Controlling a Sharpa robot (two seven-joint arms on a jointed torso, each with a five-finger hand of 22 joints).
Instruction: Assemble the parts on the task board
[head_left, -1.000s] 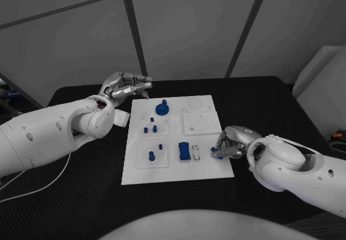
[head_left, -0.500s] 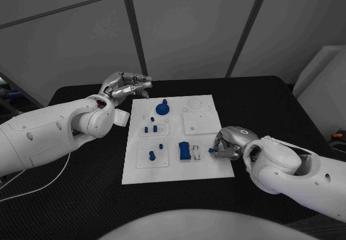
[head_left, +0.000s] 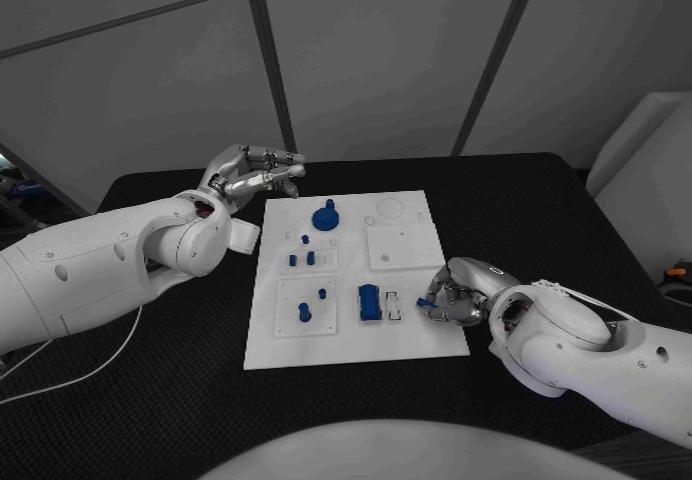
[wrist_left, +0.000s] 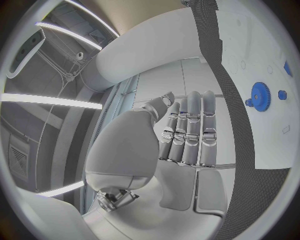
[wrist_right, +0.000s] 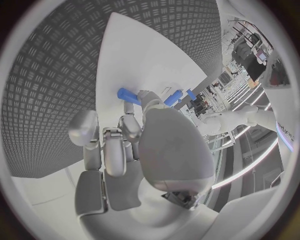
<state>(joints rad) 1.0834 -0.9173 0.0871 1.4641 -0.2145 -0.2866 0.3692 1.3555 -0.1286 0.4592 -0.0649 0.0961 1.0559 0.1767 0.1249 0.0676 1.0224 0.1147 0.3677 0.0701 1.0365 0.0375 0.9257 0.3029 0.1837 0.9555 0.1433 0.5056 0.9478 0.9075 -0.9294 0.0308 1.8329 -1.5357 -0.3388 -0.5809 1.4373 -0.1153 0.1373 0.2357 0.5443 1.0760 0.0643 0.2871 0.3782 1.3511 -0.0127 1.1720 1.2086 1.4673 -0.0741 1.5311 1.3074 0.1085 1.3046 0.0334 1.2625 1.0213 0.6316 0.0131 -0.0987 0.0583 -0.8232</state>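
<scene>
Board (head_left: 353, 275): white, flat mid-tabletop (head_left: 534, 200). Blue gear (head_left: 326, 216) near far edge, small pegs (head_left: 300, 259) in left recesses, blue block (head_left: 369, 302) toward near right. Right hand (head_left: 456, 293) at board's right edge, pinching small blue part (head_left: 427, 300). Left hand (head_left: 254, 171) raised past far-left corner, fingers straight, together, holding nothing.
</scene>
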